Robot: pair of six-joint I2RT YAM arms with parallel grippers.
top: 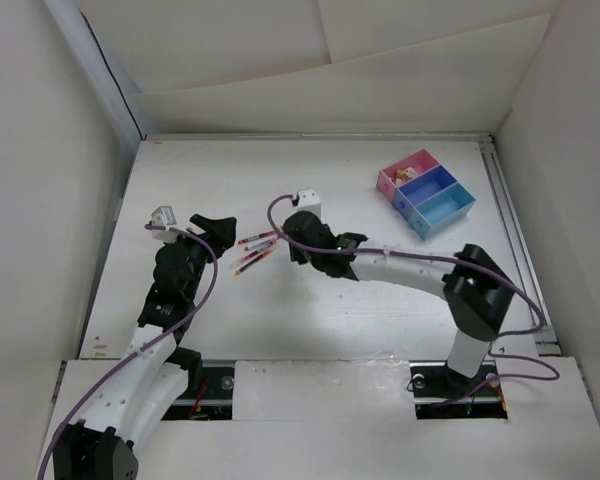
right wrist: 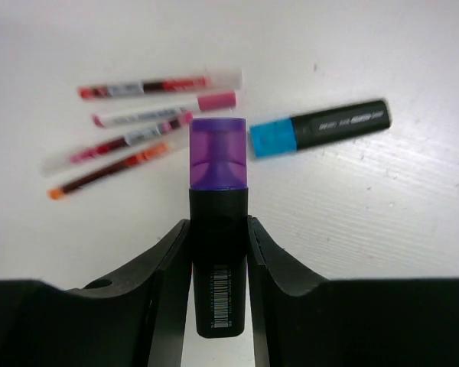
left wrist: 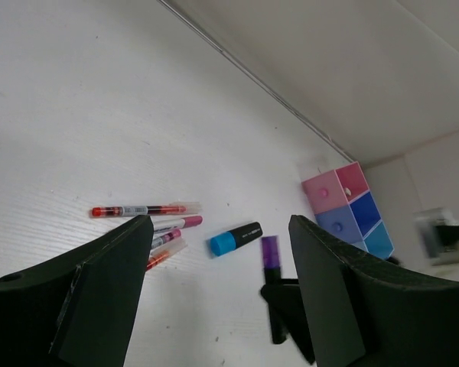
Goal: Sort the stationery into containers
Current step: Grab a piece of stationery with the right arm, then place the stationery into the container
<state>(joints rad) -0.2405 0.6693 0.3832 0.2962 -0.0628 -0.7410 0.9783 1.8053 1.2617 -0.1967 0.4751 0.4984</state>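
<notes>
**Right gripper clamped on the purple-capped marker; left gripper open and empty**

The right gripper [right wrist: 218, 229] has its jaws closed tight on the dark barrel of a dark marker with a purple cap [right wrist: 218, 153]. It holds the marker above the white table [top: 280, 310], with the cap pointing out past the fingertips. The left gripper [left wrist: 218, 256] has its jaws wide apart and nothing between them.

Four thin pens with red and pink parts [right wrist: 164, 111] lie loosely side by side on the table between the two grippers. Just to their right lies one dark marker with a blue cap [right wrist: 317, 128], which makes two markers in all.

At the far right of the table stands a row of three small rectangular plastic trays [top: 430, 187]: one pink, one dark blue and one light blue. The pink tray holds small beige-orange pieces [top: 405, 175], too small to count.
</notes>
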